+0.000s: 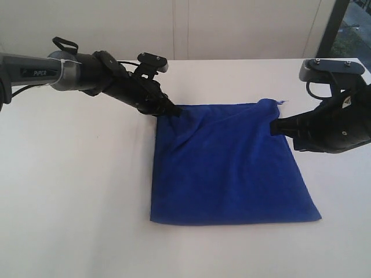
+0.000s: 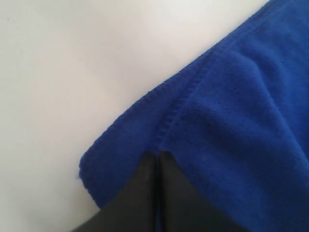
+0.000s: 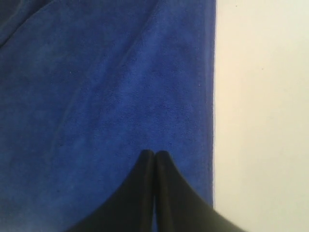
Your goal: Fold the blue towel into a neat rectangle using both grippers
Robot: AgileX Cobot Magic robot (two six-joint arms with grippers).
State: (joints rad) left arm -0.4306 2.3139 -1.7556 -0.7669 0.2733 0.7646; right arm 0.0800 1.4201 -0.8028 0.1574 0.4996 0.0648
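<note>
Pinching stage: left gripper clenched on the far-left corner of the blue towel, right gripper shut and empty above the right edge. Towel lies mostly flat on the table, far edge slightly raised. Next probably: open the left gripper and let go of its corner.

The towel is seen in plain deep royal blue, hem stitched in the same shade. The worktop is done in flat white. Fingers are finished black, the left arm's sleeve grey.
</note>
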